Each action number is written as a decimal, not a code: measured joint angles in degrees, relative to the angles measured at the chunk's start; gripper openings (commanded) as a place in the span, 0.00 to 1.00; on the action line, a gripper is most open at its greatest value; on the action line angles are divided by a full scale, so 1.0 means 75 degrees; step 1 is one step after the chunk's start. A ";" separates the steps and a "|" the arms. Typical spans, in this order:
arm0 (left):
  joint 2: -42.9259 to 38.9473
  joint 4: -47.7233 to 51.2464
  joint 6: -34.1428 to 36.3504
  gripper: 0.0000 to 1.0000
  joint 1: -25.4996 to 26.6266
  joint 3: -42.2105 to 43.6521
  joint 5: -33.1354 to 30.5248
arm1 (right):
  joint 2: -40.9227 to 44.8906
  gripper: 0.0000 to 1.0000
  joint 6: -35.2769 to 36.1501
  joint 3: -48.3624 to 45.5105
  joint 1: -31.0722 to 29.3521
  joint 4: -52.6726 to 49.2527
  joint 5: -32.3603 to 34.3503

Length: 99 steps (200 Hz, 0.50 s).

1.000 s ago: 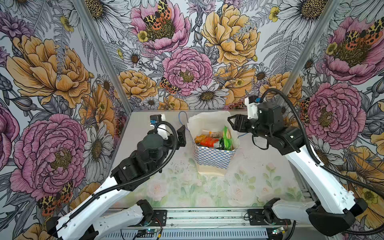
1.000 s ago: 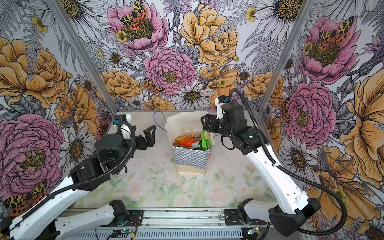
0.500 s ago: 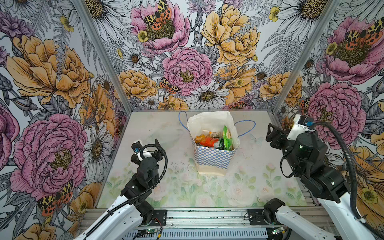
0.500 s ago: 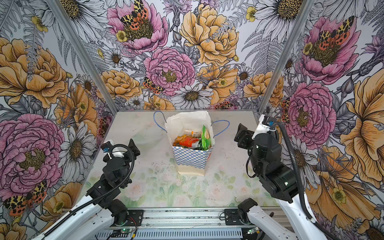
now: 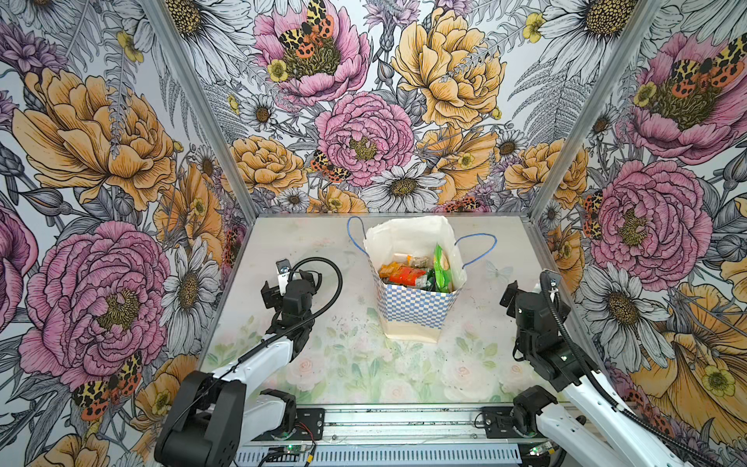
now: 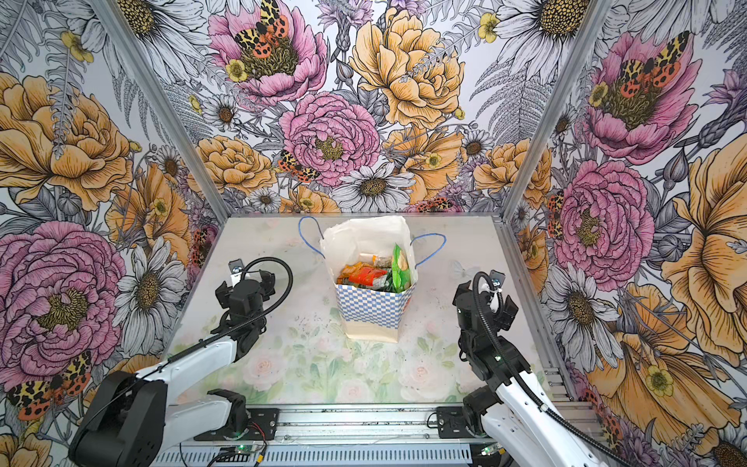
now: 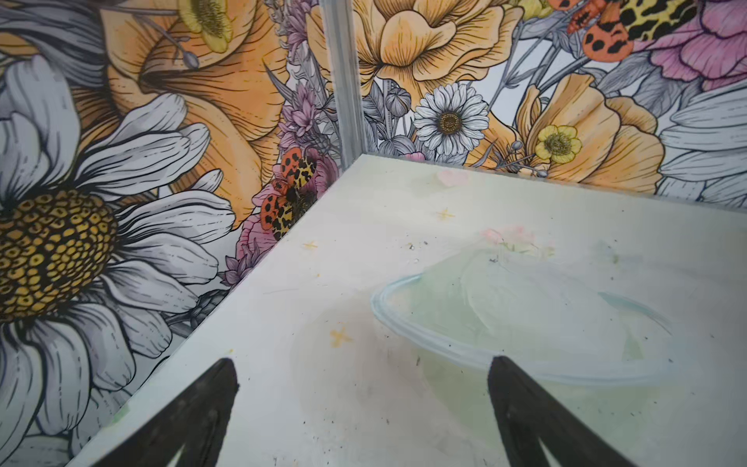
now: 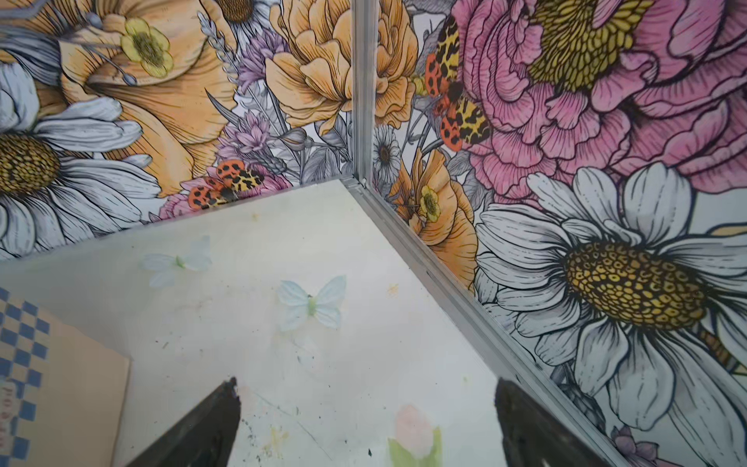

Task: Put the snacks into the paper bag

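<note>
Paper bag (image 5: 416, 309) on floral-print table (image 5: 343, 364)

Your two robot arms: white shells with black joints.
At the lower left of a top view, your left arm (image 5: 262, 358) shows a white link between bulky black joint housings; at the lower right, your right arm (image 5: 562, 364) matches it. A ribbed black cable (image 5: 338, 283) loops over each wrist, beside a small silver bracket (image 5: 283, 267). In the wrist views, matte black fingers (image 7: 194, 416) taper to blunt tips.
</note>
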State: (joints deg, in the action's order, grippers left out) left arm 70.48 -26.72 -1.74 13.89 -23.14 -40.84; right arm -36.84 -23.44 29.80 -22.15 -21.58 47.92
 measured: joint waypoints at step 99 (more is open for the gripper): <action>0.1731 -0.3168 0.0629 0.99 -0.1504 0.0525 0.3480 | -0.4033 1.00 0.1387 -0.1647 0.1017 0.5464 -0.0297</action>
State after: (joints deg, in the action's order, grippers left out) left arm 83.46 -50.48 2.98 2.61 -19.20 -14.74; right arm -67.09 -13.04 17.45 -14.52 19.40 45.69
